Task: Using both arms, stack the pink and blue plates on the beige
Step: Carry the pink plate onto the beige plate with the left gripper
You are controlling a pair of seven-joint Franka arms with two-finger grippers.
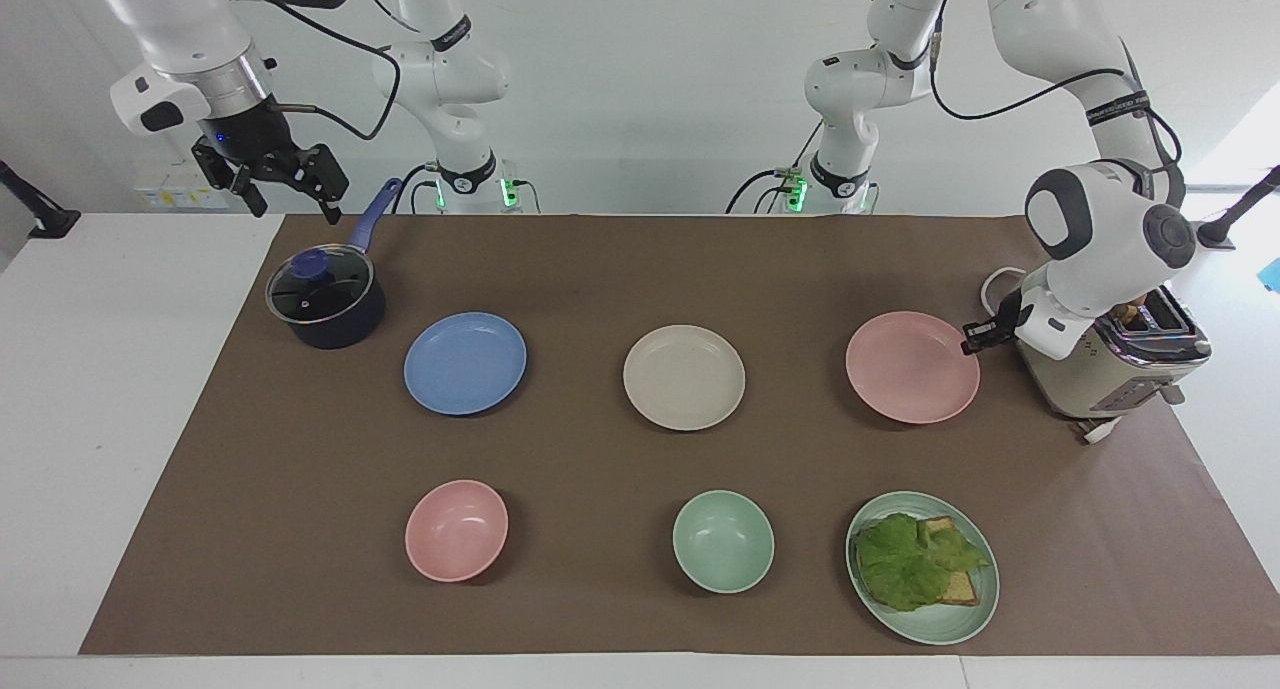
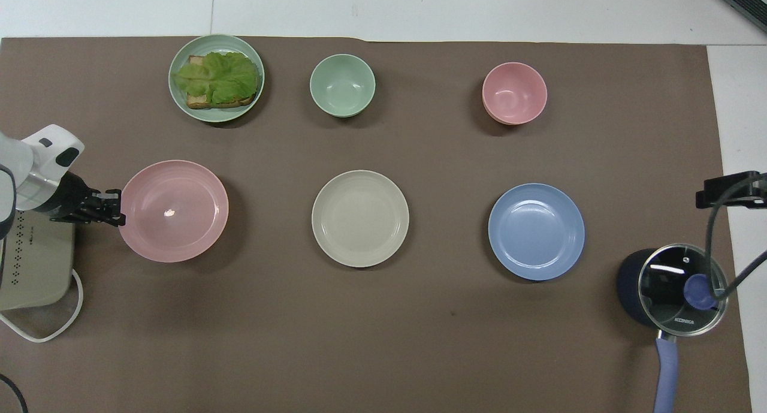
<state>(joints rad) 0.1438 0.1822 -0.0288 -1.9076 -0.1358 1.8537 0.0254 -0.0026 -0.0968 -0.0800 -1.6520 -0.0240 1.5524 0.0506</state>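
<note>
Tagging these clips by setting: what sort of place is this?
Likely a robotics lab staged as a kitchen: a paper-covered table with a toaster, a lidded saucepan and a lettuce toast plate.

Pink plate [image 1: 912, 366] tilted, rim raised off worktop at left arm's end. Beige plate [image 1: 684, 377] flat, mid-worktop. Blue plate [image 1: 465, 362] flat toward right arm's end.

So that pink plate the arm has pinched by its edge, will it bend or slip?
The pink plate probably stays stiff: held at one rim by the left gripper, it keeps its round shape. It looks light. Its smooth, shallow rim might slip or swing in so small a pinch.
</note>
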